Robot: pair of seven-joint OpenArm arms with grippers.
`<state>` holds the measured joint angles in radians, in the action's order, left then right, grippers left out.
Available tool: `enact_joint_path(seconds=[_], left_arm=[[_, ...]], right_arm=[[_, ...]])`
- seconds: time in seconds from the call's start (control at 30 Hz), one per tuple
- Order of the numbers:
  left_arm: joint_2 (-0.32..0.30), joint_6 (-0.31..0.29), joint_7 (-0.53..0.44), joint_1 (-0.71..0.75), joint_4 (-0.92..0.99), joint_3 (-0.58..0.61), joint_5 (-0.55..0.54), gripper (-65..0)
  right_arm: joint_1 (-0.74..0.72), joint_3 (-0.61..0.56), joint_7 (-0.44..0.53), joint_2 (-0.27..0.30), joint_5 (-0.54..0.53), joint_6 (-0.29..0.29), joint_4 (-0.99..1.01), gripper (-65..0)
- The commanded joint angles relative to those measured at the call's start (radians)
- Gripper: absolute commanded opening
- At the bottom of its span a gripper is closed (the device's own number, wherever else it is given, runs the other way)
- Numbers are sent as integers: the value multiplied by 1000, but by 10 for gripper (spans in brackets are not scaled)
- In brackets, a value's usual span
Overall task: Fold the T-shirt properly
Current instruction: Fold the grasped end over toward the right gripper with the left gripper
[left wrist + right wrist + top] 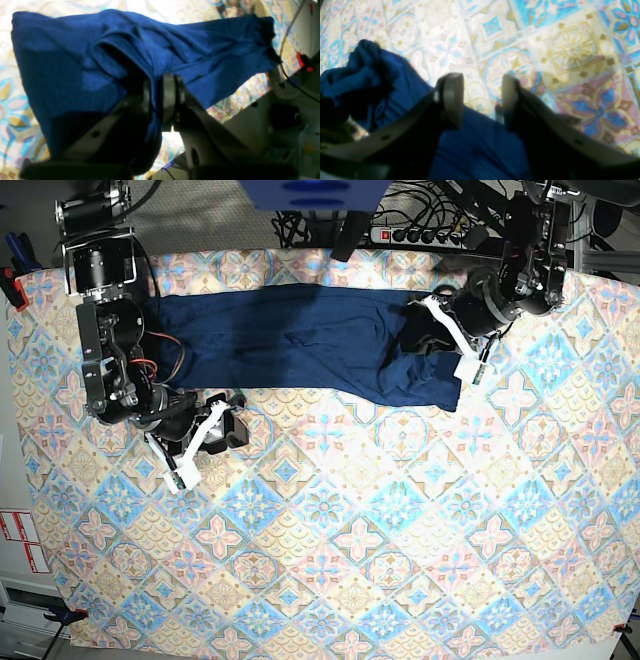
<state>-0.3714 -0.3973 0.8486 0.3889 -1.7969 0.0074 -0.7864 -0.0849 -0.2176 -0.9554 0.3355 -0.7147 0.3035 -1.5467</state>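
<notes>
Left gripper point(162, 100) angles over the T-shirt point(75, 55) (pinching a fold).

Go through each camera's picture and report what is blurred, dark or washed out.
Left wrist view: the left gripper is out of focus, and the navy shirt sinks nearly to black by it; the cloth is washed out at the top left. Right wrist view: the right gripper is blurred, the tablecloth bright, its pattern readable. Base view: evenly lit, the tile pattern clear.
</notes>
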Motion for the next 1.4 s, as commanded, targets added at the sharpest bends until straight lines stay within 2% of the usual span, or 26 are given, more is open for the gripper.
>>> enact_joint_path(seconds=[0.0,0.33,0.57,0.67,0.83,0.9,1.13,1.37], left_arm=[[-8,-9,-18,-5,-14,4,-15,-650],[-8,-7,-19,-112,-5,154,-14,-650],[-8,-7,-19,-144,78,242,-14,-650],[-8,-7,-19,-143,76,240,-14,-572],[-13,-7,-21,-143,75,202,8,-374],[-11,-7,-21,-143,75,174,34,-332],[-10,-7,-21,-140,75,75,46,-329],[-10,-7,-18,-144,111,105,54,-329]], right_arm=[[-22,7,19,10,-12,6,-19,-407],[-22,7,19,9,-12,6,-19,-407],[-22,7,19,10,-12,6,-19,-407],[-22,7,19,10,-12,6,-19,-407],[-22,7,19,10,-12,6,-19,-407],[-22,7,19,10,-12,6,-19,-407],[-22,7,19,10,-12,6,-19,-407],[-23,7,19,9,-12,6,-19,-407]])
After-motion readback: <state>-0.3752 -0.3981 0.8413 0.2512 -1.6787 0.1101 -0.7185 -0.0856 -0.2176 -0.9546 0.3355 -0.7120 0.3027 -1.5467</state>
